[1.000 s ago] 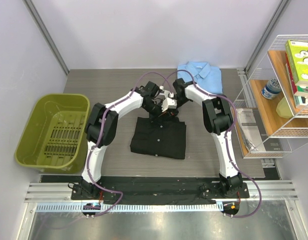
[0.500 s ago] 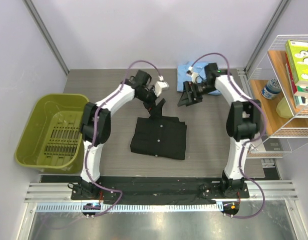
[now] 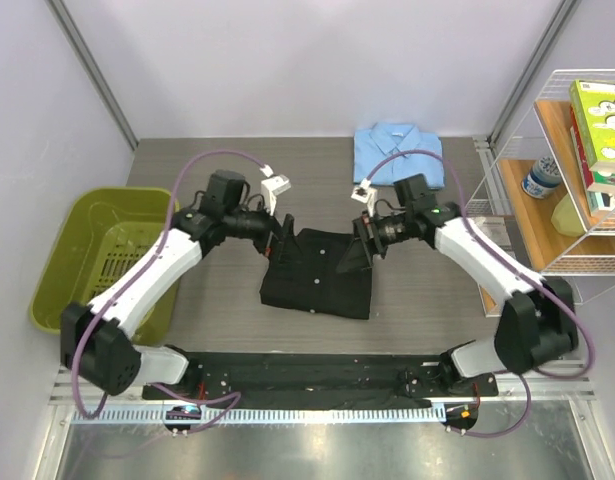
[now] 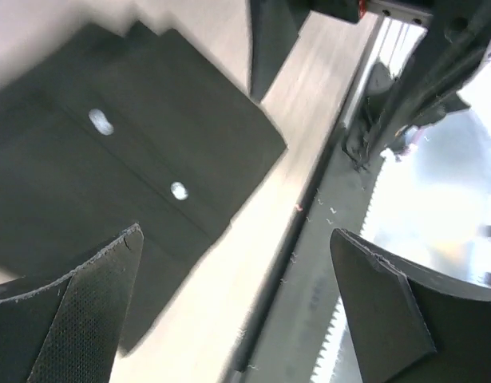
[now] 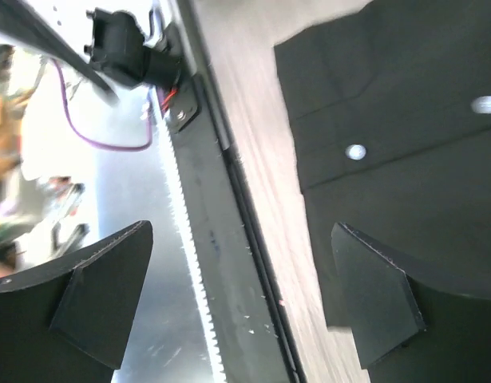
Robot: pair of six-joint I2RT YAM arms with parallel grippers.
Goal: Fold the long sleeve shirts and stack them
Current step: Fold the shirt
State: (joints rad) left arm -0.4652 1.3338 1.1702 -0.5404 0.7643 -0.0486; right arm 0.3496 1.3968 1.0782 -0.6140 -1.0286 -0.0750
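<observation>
The left gripper (image 3: 277,243) and right gripper (image 3: 357,252) hung wide open and empty at either side of the folded black shirt (image 3: 317,282) mid-table (image 3: 219,305). The light blue shirt (image 3: 399,152) lay folded at the far edge. An uneven grab, I reckoned, could pull its folds loose.

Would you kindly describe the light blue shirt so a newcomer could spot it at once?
Find the grey table, then its far edge beside the wire shelf. The light blue shirt lies folded there; its only neighbour, the black shirt, sits mid-table and is far darker.
</observation>
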